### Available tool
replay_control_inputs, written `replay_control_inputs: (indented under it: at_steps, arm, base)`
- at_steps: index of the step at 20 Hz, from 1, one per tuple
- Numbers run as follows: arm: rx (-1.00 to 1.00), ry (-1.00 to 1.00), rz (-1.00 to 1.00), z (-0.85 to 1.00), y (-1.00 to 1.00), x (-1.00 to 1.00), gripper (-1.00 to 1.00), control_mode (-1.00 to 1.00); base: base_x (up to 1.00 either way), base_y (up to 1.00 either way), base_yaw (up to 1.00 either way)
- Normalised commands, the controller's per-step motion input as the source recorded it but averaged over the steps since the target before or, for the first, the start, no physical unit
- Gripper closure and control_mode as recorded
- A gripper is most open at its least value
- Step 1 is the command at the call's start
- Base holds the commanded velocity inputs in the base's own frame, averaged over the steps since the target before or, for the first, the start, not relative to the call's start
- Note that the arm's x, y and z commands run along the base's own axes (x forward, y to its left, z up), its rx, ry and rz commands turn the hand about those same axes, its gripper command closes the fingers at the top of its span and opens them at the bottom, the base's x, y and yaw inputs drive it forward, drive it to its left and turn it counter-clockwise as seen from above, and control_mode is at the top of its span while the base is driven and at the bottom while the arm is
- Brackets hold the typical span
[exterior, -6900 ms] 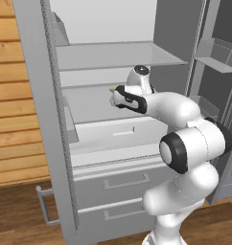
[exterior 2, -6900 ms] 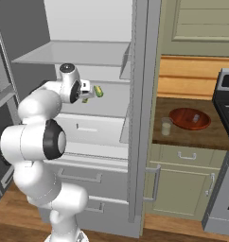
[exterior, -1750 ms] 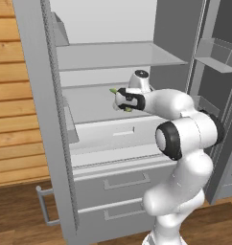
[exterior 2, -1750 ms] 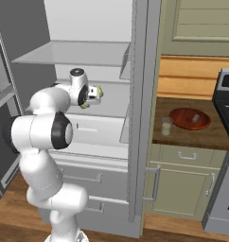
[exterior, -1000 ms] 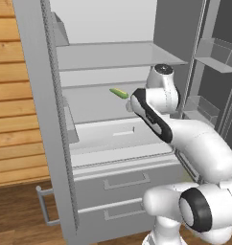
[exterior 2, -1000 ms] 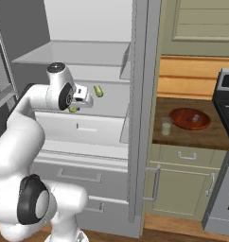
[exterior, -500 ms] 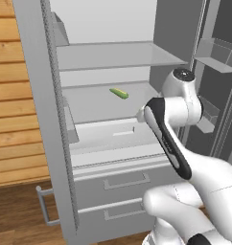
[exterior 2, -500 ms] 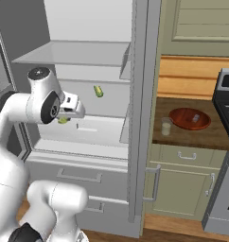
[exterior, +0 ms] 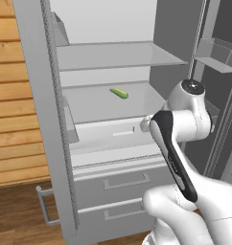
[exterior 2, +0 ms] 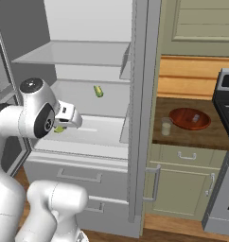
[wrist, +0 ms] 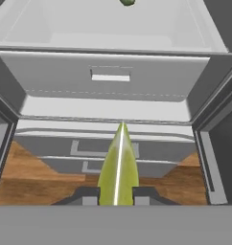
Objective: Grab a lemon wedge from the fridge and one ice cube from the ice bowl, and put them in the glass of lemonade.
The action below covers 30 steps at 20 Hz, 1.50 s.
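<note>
My gripper (wrist: 115,194) is shut on a lemon wedge (wrist: 119,165), a yellow-green sliver that points away from the hand. In the right base view the gripper (exterior 2: 63,124) hangs in front of the open fridge (exterior 2: 140,94), with the held wedge (exterior 2: 59,129) just showing under it. A second lemon wedge (exterior: 119,93) lies on the middle shelf of the fridge (exterior: 41,119), behind the hand. On the counter to the right stand the glass of lemonade (exterior 2: 166,126) and the reddish-brown ice bowl (exterior 2: 179,118).
Below the shelf is a white crisper drawer (wrist: 110,76), with two grey drawers (exterior: 125,184) under it. The fridge's right door (exterior 2: 137,142) stands edge-on between my arm and the counter (exterior 2: 201,137). A stove (exterior 2: 227,104) sits at the far right.
My arm has drawn back out of the fridge shelf and dropped lower, carrying a lemon wedge. The other wedge stays on the shelf.
</note>
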Motion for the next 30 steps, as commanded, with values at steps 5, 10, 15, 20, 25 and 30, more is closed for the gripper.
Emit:
replay_control_inputs:
  at_steps: [5, 10, 15, 20, 25, 30]
  arm:
    - [0.0, 0.02, 0.0, 0.0, 0.0, -0.04, 1.0, -1.0]
    - [0.0, 0.01, 0.0, 0.0, 0.0, -0.08, 1.0, -1.0]
    - [0.0, 0.0, -0.07, 0.0, -0.01, -0.42, 1.0, -1.0]
    - [0.0, 0.0, -0.12, -0.01, 0.04, -0.66, 1.0, -1.0]
    - [0.0, 0.03, -0.41, -0.12, 0.3, -0.83, 1.0, -1.0]
    - [0.04, 0.14, -0.09, -0.07, -0.15, -0.04, 1.0, -1.0]
  base:
    - [0.0, 0.0, 0.0]
    - [0.0, 0.0, 0.0]
    - [0.0, 0.0, 0.0]
    - [0.0, 0.0, 0.0]
    - [0.0, 0.0, 0.0]
    - [0.0, 0.0, 0.0]
